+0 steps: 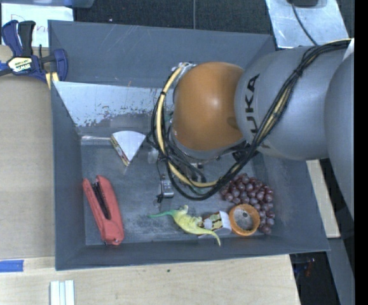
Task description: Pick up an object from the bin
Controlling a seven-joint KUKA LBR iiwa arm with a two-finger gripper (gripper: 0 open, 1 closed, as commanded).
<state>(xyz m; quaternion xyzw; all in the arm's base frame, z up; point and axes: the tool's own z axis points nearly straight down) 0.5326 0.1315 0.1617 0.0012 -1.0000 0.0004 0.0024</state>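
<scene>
My gripper (165, 190) reaches down below the orange wrist cover, over the middle of the bin floor. Just below it, near the front wall, lies a yellow-green toy lizard (189, 221). A white wedge-shaped piece (128, 144) rests up and to the left of the gripper. At the left of the floor a red tool with a black insert (103, 210) lies lengthwise. Nothing shows in the gripper's grasp.
A roll of orange-brown tape (244, 220) lies at the front right, beside a bunch of dark purple toy grapes (252, 192). The arm and its orange cover hang over the back right of the bin and hide the floor there.
</scene>
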